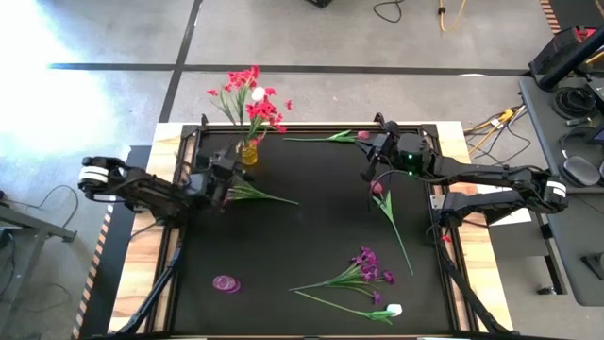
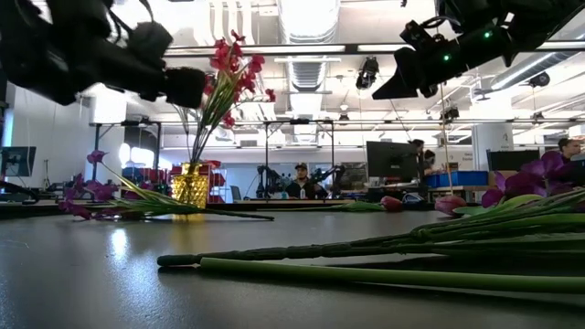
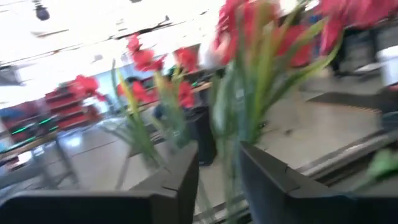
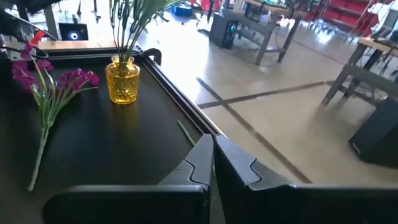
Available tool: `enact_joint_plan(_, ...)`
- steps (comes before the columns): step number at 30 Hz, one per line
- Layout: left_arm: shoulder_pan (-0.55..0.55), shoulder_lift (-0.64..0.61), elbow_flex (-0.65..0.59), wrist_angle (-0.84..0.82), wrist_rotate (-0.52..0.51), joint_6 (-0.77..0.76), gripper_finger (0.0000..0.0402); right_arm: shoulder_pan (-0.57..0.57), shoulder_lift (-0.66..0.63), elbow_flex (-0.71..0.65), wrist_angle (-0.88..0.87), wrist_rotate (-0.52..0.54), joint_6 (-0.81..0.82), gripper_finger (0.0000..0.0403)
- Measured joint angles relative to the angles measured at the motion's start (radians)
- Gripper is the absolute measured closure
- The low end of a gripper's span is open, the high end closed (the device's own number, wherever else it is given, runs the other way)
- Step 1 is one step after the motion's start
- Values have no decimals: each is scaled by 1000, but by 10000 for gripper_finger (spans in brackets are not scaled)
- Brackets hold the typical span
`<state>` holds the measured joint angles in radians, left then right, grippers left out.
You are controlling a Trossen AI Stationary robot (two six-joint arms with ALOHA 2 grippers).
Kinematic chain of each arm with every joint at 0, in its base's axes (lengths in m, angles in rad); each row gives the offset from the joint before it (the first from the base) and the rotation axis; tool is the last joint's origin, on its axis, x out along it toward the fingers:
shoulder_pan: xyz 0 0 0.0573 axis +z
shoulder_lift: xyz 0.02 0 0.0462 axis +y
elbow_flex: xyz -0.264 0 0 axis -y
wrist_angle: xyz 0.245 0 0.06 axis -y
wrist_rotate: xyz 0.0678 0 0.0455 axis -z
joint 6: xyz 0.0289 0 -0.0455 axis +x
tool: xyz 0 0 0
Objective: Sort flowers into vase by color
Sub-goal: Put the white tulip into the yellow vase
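A yellow glass vase (image 1: 248,151) stands at the table's far left and holds red-pink flowers (image 1: 251,94). My left gripper (image 3: 219,180) is just beside them at stem height, its fingers apart. Blurred green stems (image 3: 231,124) show through the gap; whether they touch I cannot tell. A purple sprig (image 1: 257,195) lies on the mat by that gripper. My right gripper (image 4: 213,165) hovers shut and empty above the far right of the mat (image 1: 370,156). A red sprig (image 1: 342,137) and a pink-budded sprig (image 1: 387,212) lie close to it.
Near the front edge lie purple sprigs (image 1: 363,269) and a white bud (image 1: 394,309), their stems across the low view (image 2: 384,265). A small purple piece (image 1: 226,282) lies front left. The mat's middle is bare (image 1: 311,227). People sit in the room behind.
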<state>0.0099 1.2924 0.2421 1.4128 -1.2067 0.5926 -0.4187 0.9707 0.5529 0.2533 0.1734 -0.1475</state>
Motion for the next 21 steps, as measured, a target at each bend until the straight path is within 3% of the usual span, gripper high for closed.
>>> enact_joint_plan(3, -79, -47, -39, -3, 33, -15, 345, 4, -1, 4, -28, 1, 19, 394)
enact_joint_plan(7, -180, -108, -101, -3, 54, -63, 390, 34, -8, 62, -203, 2, 52, 394)
enact_joint_plan(14, -341, -172, -178, -48, 110, -148, 400, 199, -1, 178, -540, 5, 207, 394)
enact_joint_plan(18, -411, -176, -152, -191, 221, -229, 401, 343, -1, 198, -614, 63, 270, 394)
enact_joint_plan(21, -444, -176, -55, -444, 303, -329, 401, 448, -1, 198, -635, 141, 295, 394)
